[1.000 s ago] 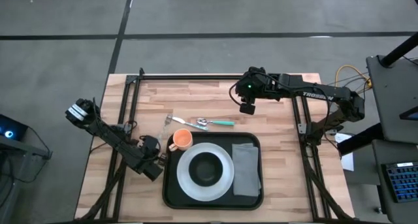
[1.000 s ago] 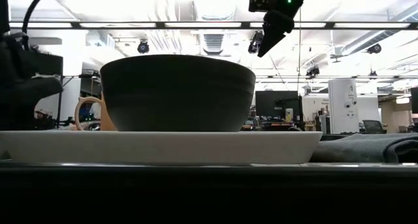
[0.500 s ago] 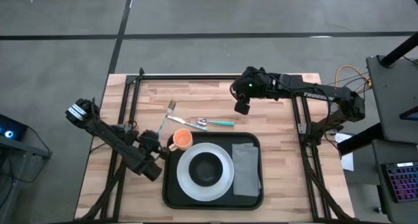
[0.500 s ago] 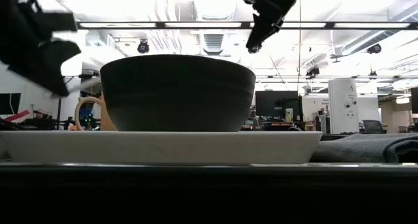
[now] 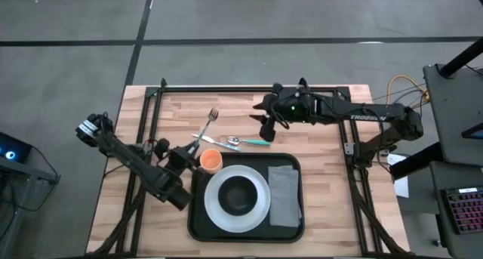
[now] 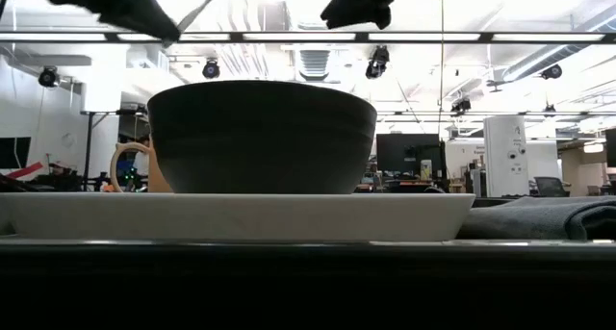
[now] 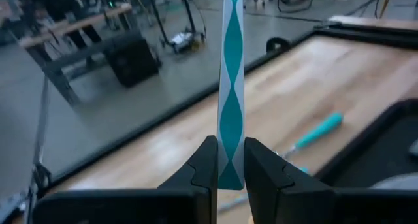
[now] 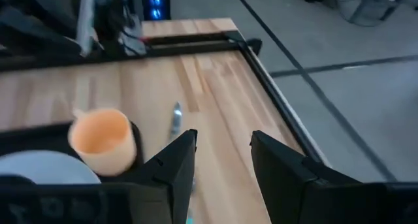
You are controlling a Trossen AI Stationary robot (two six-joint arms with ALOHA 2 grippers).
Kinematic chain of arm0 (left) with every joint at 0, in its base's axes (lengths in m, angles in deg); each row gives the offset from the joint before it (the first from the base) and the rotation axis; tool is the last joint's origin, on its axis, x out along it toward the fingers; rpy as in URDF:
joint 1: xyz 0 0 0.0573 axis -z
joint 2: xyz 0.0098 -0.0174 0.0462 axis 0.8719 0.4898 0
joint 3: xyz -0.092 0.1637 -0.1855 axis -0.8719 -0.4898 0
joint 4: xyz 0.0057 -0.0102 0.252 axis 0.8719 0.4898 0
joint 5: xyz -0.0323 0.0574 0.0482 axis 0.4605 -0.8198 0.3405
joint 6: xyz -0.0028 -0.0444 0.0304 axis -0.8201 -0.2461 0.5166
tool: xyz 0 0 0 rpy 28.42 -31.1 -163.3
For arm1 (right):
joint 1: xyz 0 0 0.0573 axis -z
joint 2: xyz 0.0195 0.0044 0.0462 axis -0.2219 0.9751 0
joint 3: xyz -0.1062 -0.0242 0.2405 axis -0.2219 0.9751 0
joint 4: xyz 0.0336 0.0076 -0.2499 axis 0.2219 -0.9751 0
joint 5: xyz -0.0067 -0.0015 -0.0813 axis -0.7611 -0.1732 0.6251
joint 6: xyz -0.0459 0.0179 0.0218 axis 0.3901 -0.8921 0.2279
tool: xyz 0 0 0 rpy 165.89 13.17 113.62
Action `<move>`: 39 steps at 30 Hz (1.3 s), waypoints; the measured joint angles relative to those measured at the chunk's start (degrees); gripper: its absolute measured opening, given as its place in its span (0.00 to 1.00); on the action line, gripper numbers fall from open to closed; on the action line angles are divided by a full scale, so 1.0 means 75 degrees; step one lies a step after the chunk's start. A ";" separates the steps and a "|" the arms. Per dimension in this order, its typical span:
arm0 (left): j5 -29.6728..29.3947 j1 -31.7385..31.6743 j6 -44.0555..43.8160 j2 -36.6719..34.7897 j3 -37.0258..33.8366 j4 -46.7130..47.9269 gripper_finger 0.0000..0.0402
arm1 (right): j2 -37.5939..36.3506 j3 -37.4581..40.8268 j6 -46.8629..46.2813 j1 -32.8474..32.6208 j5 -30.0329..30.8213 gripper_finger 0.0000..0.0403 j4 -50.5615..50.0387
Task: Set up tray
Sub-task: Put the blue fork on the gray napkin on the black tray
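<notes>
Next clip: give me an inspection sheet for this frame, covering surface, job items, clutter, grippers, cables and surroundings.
Surface: wooden table, black frame rails along its edges.
Job's things: black tray holds a white plate with a dark bowl, a grey napkin and an orange cup.
Fork: the fork, teal-patterned handle, is lifted off the table in the left gripper.
Clutter: a teal-handled spoon and a knife lie on the wood beside the tray.
Grippers: left shut on the fork; right gripper open, above the spoon.
Cables: yellow and black leads at the right arm's base.
Surroundings: grey floor, open lab room behind.
People: someone in dark clothes partly seen at a bench in the background.
</notes>
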 joint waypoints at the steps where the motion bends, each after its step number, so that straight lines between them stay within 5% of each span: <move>1: -0.0096 -0.0080 0.0199 0.0000 0.0070 -0.0082 0.08 | 0.0000 0.0108 -0.0141 -0.0102 0.0003 0.35 0.0217; 9: -0.1503 -0.0574 0.1139 -0.0001 0.0169 -0.0878 0.08 | 0.0058 0.1324 -0.0276 -0.0893 0.0082 0.35 0.3150; 19: -0.2224 -0.0823 0.2009 -0.0001 -0.0139 -0.2397 0.08 | 0.0459 0.2942 -0.0136 -0.1199 0.0604 0.35 0.7867; 30: -0.2276 -0.0915 0.3069 0.0366 -0.0165 -0.3539 0.08 | 0.1792 0.2062 0.0483 -0.1315 0.0079 0.38 0.8541; 39: -0.2311 -0.0916 0.3005 0.0924 -0.0156 -0.3901 0.08 | 0.1985 0.1419 0.0452 -0.1312 0.0058 0.43 0.8397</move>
